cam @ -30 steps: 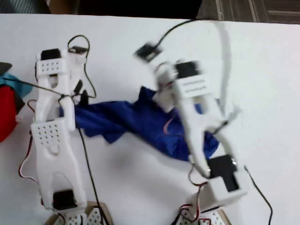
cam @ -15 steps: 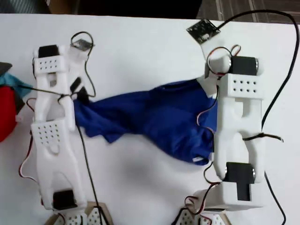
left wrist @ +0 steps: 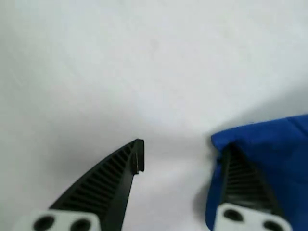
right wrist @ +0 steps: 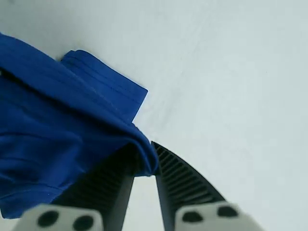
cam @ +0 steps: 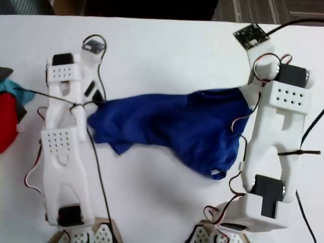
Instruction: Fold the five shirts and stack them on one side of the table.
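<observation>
Blue shirt [cam: 172,126] farther R, wider, creased.

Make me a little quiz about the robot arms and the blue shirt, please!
1. True or false: the right gripper is pinching the blue shirt.
2. In the high view, what lies at the left edge of the table? A) a red cloth B) a yellow cup C) a green book
3. Fill in: the left gripper is ____.
Key: 1 true; 2 A; 3 open.
</observation>
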Robot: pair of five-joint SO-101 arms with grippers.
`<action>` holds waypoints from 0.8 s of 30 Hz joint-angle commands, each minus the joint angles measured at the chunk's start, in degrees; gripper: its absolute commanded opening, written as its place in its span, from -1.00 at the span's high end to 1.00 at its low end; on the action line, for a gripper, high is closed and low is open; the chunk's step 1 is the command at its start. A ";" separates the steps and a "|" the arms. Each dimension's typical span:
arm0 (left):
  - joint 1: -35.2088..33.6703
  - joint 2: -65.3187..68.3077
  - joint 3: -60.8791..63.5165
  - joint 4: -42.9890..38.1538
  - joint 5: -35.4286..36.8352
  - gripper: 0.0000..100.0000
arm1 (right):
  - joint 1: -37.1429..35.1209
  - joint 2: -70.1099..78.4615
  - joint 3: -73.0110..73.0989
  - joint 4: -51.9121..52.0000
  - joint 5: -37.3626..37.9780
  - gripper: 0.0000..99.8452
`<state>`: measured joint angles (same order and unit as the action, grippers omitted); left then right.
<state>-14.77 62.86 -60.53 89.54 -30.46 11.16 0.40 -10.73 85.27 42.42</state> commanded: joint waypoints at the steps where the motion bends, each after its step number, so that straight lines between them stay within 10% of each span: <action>1: 0.88 0.97 -6.81 -1.58 2.55 0.46 | 0.92 -3.56 1.23 -0.04 0.44 0.96; 19: 5.19 1.58 -5.49 -3.43 1.41 0.47 | 0.57 -3.74 3.87 -0.75 0.53 0.96; 24: 5.27 1.32 -5.93 -2.99 -0.79 0.98 | 0.57 -3.74 3.87 -0.75 0.53 0.96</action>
<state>-9.58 64.97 -66.07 86.73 -30.37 11.16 0.22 -6.51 85.27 42.59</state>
